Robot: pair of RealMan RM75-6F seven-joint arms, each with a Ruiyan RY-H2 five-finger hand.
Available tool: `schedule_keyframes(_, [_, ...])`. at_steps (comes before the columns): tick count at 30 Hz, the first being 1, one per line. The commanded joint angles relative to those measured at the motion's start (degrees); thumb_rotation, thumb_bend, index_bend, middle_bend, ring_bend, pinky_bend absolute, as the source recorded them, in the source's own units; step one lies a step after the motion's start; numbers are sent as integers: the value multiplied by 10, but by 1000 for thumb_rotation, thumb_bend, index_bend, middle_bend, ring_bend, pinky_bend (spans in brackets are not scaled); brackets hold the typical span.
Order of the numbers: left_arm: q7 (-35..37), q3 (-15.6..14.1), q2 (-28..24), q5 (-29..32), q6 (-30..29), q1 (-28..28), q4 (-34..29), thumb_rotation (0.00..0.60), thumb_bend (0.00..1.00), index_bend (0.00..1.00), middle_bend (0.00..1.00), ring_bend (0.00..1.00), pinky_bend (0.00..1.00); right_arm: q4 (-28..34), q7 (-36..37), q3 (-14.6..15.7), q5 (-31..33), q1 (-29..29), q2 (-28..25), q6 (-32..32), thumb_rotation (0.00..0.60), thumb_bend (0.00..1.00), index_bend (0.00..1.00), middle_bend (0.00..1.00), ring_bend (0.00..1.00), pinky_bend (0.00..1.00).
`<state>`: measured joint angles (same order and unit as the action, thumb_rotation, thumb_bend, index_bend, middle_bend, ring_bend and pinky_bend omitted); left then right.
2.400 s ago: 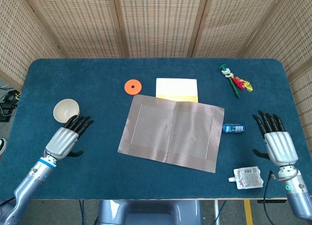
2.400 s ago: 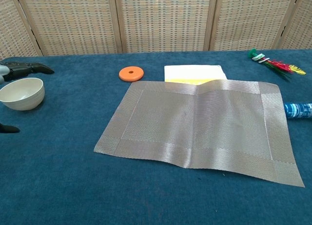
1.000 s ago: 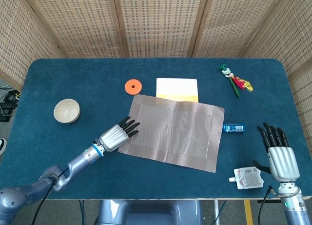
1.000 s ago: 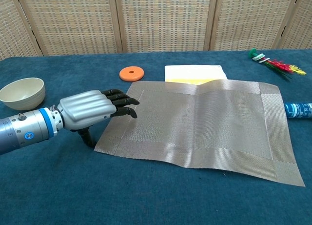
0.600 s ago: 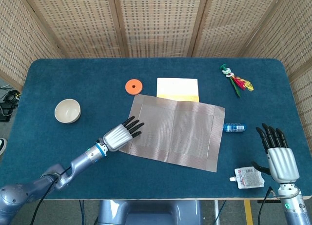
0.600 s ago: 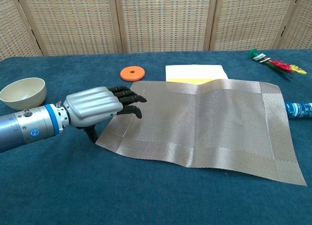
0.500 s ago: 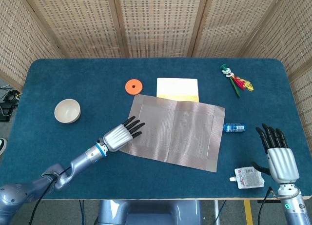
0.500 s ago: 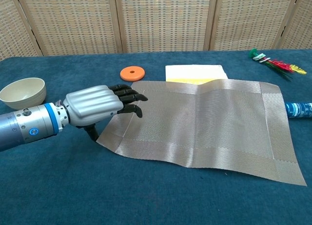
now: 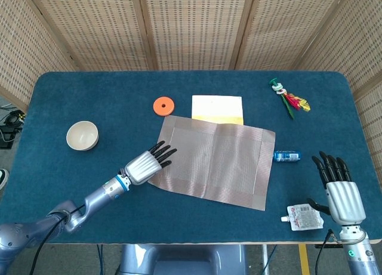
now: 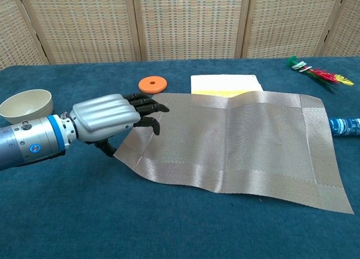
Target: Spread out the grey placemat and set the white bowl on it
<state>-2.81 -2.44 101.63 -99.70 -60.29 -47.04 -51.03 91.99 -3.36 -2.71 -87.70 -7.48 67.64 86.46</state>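
Note:
The grey placemat [image 9: 215, 161] [image 10: 242, 141] lies spread in the middle of the blue table, with a slight ridge at its far edge. My left hand [image 9: 143, 164] [image 10: 107, 121] is closing on its left edge: fingers on top, thumb beneath, and the near left corner is raised off the cloth. The white bowl [image 9: 82, 135] [image 10: 25, 106] stands upright to the left of the mat, apart from the hand. My right hand [image 9: 343, 191] hovers at the front right edge, fingers apart, holding nothing; only the head view shows it.
An orange disc [image 9: 162, 105] [image 10: 152, 84] and a white-yellow pad [image 9: 217, 110] [image 10: 226, 84] lie just behind the mat. A small blue bottle [image 9: 286, 156] [image 10: 344, 126] touches its right edge. A white pouch [image 9: 302, 216] lies by my right hand. A colourful toy [image 9: 289, 98] is at the back right.
My left hand left the bowl, crossed to the mat's left edge and began to close on it. The near left corner has lifted and shifted slightly right. The right hand drew back a little.

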Motion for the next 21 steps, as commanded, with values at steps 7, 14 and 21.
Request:
schedule_keyframes(7, [-6, -3, 4, 9, 6, 2, -5, 600, 448, 571, 0, 0, 0, 3, 3, -1, -6, 2, -2, 1, 600, 0, 0, 0, 0, 0])
schedule_keyframes(14, [-4, -4, 4, 13, -5, 8, -8, 600, 475, 766, 0, 0, 0, 5, 5, -1, -9, 3, -4, 2, 600, 0, 0, 0, 0, 0])
schedule_keyframes(21, [-10, -16, -26, 12, -30, 29, -62, 600, 475, 783, 0, 0, 0, 8, 9, -1, -14, 6, -7, 5, 600, 0, 0, 0, 0, 0])
